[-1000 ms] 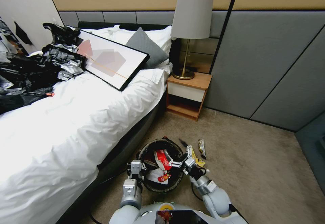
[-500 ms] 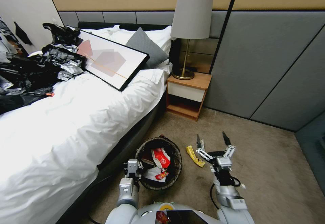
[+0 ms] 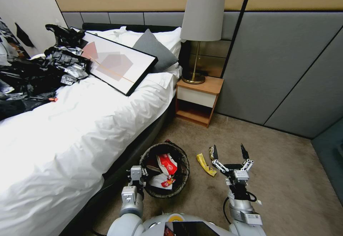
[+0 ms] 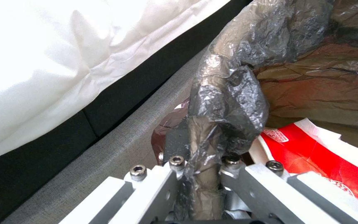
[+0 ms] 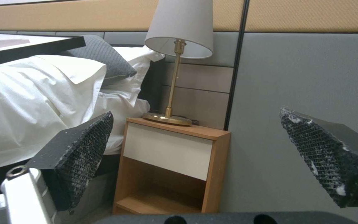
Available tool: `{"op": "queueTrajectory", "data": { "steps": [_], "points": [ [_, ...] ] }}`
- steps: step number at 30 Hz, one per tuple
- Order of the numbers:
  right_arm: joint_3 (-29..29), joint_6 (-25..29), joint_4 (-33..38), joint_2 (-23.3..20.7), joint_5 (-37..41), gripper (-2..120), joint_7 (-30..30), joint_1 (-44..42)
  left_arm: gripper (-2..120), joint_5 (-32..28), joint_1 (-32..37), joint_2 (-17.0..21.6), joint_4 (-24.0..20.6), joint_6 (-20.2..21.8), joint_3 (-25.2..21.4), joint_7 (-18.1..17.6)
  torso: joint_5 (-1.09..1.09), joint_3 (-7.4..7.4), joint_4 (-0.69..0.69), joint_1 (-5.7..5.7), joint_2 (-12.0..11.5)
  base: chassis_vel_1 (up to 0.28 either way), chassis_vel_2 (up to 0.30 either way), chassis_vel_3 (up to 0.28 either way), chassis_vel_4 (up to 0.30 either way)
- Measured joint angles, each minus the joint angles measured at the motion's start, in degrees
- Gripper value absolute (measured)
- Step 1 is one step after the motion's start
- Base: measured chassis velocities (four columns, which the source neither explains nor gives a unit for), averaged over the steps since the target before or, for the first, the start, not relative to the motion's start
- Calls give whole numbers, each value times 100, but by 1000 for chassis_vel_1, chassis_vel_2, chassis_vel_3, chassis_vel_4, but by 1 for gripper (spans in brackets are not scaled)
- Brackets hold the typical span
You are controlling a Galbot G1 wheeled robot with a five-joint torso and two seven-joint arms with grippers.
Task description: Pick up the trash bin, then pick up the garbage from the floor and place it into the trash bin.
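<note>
The trash bin (image 3: 164,170), by the bed, is held by the clamped left end effector (image 3: 136,174) with red packs inside, while the yellow wrapper (image 3: 206,164) and silvery wrapper (image 3: 211,153) are left on the floor near the wide-open right end effector (image 3: 230,154).

Head view: high, angled forward and down over bed (image 3: 71,121), carpet, nightstand (image 3: 198,100). Left wrist view: pressed close against bin rim (image 4: 224,102) beside the bed. Right wrist view: low, level, facing nightstand (image 5: 175,161) and lamp (image 5: 179,31), shared with head view.

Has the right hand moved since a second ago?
Yes. The right hand swung from over the bin out to the right, past the yellow wrapper, and now hangs open above the carpet.
</note>
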Motion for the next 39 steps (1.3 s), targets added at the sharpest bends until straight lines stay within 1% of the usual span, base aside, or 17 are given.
{"op": "queueTrajectory", "data": {
  "steps": [4,8,9,11,12,13,16,17,20,21,28,29,30,33,34,38,39],
  "points": [
    [93,-259,-3,-95,171,100,-45,165,0,0,0,-4,0,5,0,-1,0,0,0,0,0,0,0,0,0],
    [264,-1022,-137,-451,752,100,-239,783,0,7,1,-5,-3,11,5,-1,1,0,0,0,0,0,0,0,0],
    [264,-1022,-137,-451,752,100,-239,783,0,7,1,-5,-3,11,5,-1,1,0,0,0,0,0,0,0,0],
    [276,-1562,-396,-701,1122,100,-339,1229,0,12,3,-9,-6,11,17,-3,1,0,2,1,0,0,0,0,0],
    [256,-1766,-531,-795,1226,100,-367,1380,0,14,4,-10,-8,12,17,-4,1,0,0,0,0,0,0,0,0],
    [256,-1766,-531,-795,1226,100,-367,1380,0,14,4,-10,-8,12,17,-4,1,0,0,0,0,0,0,0,0],
    [160,-2315,-1115,-1049,1375,100,-454,1889,0,19,5,-19,-18,12,19,-7,0,0,1,0,0,0,0,0,0],
    [160,-2315,-1115,-1049,1375,100,-454,1889,0,19,5,-19,-18,12,19,-7,0,0,1,0,0,0,0,0,0],
    [22,-2622,-1821,-1239,1393,100,-570,2343,0,23,4,-25,-20,16,20,-7,1,1,0,0,0,0,0,0,0],
    [22,-2622,-1821,-1239,1393,100,-570,2343,0,23,4,-25,-20,16,20,-7,1,1,0,0,0,0,0,0,0],
    [-192,-2886,-2923,-1441,1333,100,-984,2812,0,29,11,-23,-10,17,16,-7,0,0,0,1,0,0,0,0,0],
    [-214,-2891,-3117,-1442,1299,100,-1044,2870,0,31,14,-22,-5,17,17,-7,0,1,0,1,0,0,0,0,0],
    [-214,-2891,-3117,-1442,1299,100,-1044,2870,0,31,14,-22,-5,17,17,-7,0,1,0,1,0,0,0,0,0],
    [-268,-2879,-3742,-1430,1201,100,-1254,3021,0,38,28,-15,-1,17,20,-8,0,1,0,1,0,0,0,0,0],
    [-268,-2879,-3742,-1430,1201,100,-1254,3021,0,38,28,-15,-1,17,20,-8,0,1,0,1,0,0,0,0,0],
    [-300,-2762,-4398,-1397,1088,100,-1390,3206,0,49,55,-9,-10,17,12,-10,-1,0,1,1,0,0,0,0,0],
    [-300,-2762,-4398,-1397,1088,100,-1390,3206,0,49,55,-9,-10,17,12,-10,-1,0,1,1,0,0,0,0,0]
  ]
}}
